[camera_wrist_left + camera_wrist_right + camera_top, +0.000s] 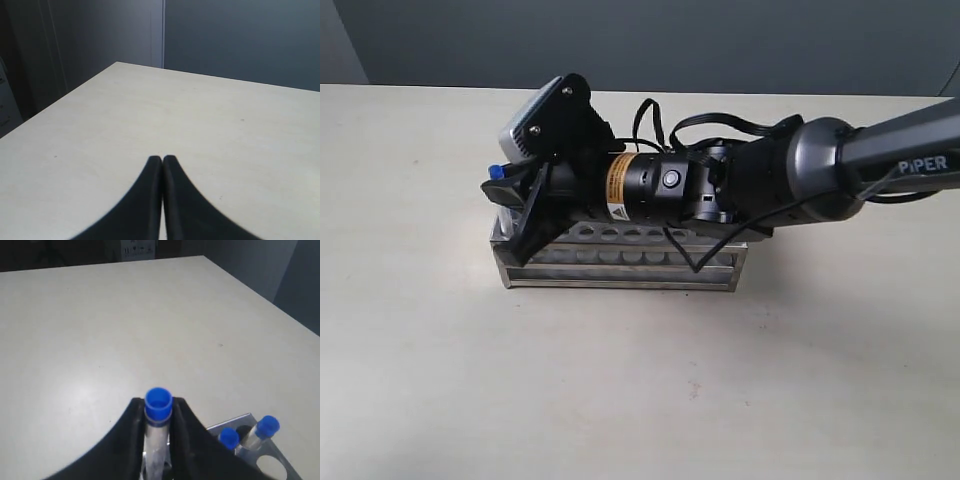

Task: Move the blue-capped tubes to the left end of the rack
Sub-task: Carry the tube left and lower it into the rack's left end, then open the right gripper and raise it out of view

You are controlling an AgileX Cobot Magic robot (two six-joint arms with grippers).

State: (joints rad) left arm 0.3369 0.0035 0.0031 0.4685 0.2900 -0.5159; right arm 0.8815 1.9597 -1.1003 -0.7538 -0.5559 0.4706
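Jaws of right gripper (158,415) clamped on thin clear blue-capped tube (158,401), at left end of long silver metal rack (620,272); two more blue-capped tubes (267,426) standing in rack nearby; left gripper (162,161) pinched together, empty, over pale table (200,110).

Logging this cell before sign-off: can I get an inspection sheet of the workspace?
Surface: beige table.
Job's things: silver rack; one blue-capped tube held at its left end, two other tubes standing in corner holes.
Clutter: nothing seen.
Grippers: right gripper shut on that tube; left gripper shut, empty, over table.
Cables: black cables looped on right arm, one draped across rack.
Surroundings: dark grey wall.
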